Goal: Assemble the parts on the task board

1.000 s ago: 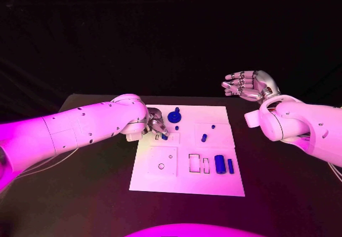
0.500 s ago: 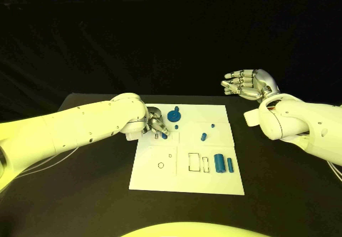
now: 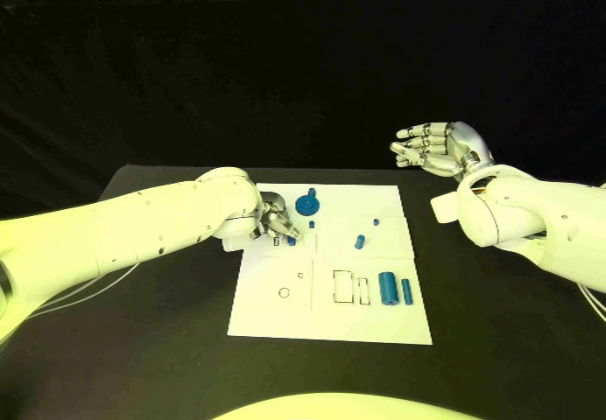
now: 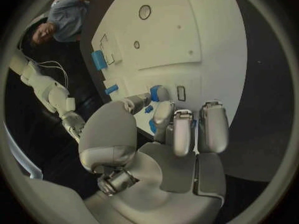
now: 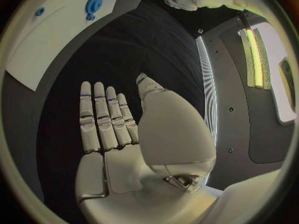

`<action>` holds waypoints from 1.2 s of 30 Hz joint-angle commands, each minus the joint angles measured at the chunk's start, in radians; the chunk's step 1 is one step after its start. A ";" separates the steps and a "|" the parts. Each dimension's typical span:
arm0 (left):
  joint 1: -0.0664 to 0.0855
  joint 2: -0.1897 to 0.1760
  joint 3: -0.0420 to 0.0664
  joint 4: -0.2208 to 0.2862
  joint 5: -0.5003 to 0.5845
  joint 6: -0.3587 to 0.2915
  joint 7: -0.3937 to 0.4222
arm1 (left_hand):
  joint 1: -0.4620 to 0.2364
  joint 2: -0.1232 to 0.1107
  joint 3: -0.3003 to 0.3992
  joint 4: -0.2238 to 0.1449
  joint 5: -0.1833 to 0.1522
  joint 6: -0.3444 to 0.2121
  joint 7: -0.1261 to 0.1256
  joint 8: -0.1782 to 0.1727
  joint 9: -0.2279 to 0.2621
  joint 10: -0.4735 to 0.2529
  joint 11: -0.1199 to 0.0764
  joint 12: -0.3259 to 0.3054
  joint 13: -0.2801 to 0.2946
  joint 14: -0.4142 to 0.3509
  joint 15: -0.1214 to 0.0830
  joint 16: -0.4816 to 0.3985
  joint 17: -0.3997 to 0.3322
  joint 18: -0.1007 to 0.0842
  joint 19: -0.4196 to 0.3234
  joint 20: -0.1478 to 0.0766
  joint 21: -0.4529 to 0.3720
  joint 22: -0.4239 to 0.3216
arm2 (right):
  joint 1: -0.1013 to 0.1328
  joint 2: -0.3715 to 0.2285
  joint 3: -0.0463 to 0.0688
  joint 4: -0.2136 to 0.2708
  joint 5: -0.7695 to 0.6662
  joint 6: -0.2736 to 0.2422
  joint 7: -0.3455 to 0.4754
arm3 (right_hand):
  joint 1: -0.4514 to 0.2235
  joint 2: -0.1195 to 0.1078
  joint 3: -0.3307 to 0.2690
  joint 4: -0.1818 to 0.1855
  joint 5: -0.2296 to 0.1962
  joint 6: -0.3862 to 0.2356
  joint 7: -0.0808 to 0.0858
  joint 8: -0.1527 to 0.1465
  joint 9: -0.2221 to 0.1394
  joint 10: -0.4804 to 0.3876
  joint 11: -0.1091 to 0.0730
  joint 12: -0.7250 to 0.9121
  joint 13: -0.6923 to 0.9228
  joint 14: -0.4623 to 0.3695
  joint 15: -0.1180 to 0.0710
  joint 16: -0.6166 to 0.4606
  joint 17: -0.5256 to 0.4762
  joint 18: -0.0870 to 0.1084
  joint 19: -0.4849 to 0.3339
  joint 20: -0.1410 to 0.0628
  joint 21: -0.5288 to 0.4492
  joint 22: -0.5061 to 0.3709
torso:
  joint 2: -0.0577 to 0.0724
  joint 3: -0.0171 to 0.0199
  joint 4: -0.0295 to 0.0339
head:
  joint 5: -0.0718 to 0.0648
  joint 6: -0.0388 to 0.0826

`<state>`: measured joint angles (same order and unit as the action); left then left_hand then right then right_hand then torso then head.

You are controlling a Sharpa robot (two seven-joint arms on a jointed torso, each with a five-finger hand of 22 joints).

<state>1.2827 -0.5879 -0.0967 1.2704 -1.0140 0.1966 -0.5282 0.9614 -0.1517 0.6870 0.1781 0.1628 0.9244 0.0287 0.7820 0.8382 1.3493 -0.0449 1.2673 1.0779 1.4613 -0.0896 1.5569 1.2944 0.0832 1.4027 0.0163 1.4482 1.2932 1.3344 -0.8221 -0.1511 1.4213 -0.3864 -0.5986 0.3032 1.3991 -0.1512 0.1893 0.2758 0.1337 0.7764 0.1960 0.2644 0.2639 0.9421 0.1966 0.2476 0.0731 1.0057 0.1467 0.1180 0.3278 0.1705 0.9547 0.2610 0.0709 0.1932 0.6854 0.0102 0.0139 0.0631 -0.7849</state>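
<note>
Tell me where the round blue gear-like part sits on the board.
In the head view, the round blue part sits at the task board's far edge, just beyond the left hand.

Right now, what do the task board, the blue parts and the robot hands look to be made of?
Task board: probably matte white plastic; flat, no glare. Blue parts, e.g. the cylinder: likely smooth moulded plastic, uniform colour. Left robot hand and right robot hand: silvery, metallic-looking sheen; metal or coated plastic.

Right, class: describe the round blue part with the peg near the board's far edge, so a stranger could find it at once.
Start at the white task board in the middle of the black table. Go to its far edge, just beyond the left hand. The round blue part sits there: a wide disc with an upright peg, unlike the slim blue cylinders nearer the robot.
</note>
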 commanded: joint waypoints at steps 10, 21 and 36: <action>-0.001 0.001 -0.001 -0.007 0.001 -0.001 0.001 | -0.026 -0.005 -0.143 0.071 0.023 0.037 -0.017 -0.010 0.030 0.023 -0.007 0.013 0.027 0.109 -0.011 0.014 0.276 -0.028 0.023 -0.004 0.017 0.019 | -0.001 -0.002 0.000 0.001 -0.001 0.004 0.004 | 0.000 0.020 -0.023 -0.004 0.006 0.013 0.061 -0.019 -0.009 0.019 -0.001 -0.014 -0.009 -0.003 0.006 -0.015 -0.009 0.014 -0.026 0.003 -0.006 -0.007 | -0.001 -0.0001 0.0009 | -0.001 -0.003; -0.002 -0.015 0.002 0.007 0.003 -0.019 0.004 | -0.017 -0.012 -0.198 0.104 0.022 0.038 -0.018 -0.017 0.037 0.023 -0.008 0.012 0.029 0.109 -0.011 0.014 0.276 -0.028 0.023 -0.004 0.017 0.019 | -0.001 -0.003 0.000 0.001 -0.001 0.004 0.005 | -0.004 0.020 -0.025 -0.002 0.006 0.015 0.062 -0.020 -0.009 0.020 -0.001 -0.015 -0.009 -0.003 0.007 -0.016 -0.011 0.014 -0.026 0.003 -0.006 -0.011 | -0.001 -0.0006 0.0004 | 0.000 0.002; 0.011 -0.081 0.080 0.052 0.098 -0.047 0.019 | 0.025 -0.016 -0.304 0.113 0.024 -0.076 0.034 -0.109 0.023 -0.099 0.037 -0.092 -0.110 0.098 0.024 -0.004 0.247 -0.008 -0.040 0.024 -0.035 -0.079 | -0.004 -0.006 0.000 -0.007 -0.001 0.003 0.009 | -0.008 0.021 -0.027 0.000 0.006 0.016 0.062 -0.021 -0.010 0.021 -0.001 -0.016 -0.009 -0.003 0.007 -0.017 -0.013 0.014 -0.026 0.003 -0.006 -0.013 | -0.003 -0.0002 0.0010 | -0.001 0.025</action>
<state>1.2891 -0.6664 -0.0191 1.3220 -0.9251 0.1512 -0.5142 0.9838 -0.1650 0.4576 0.2853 0.1629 0.8585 0.0719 0.6709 0.8584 1.2478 -0.0044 1.1867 0.9724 1.4626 -0.0619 1.5558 1.2944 0.0836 1.3714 0.0470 1.4267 1.2243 1.3311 -0.8275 -0.1511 1.4153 -0.3864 -0.5978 0.3087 1.3990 -0.1512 0.1892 0.2758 0.1337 0.7816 0.1977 0.2539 0.2619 0.9523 0.1965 0.2474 0.0729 1.0058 0.1468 0.1180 0.3223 0.1706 0.9477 0.2678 0.0709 0.1857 0.6823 0.0098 0.0146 0.0616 -0.7651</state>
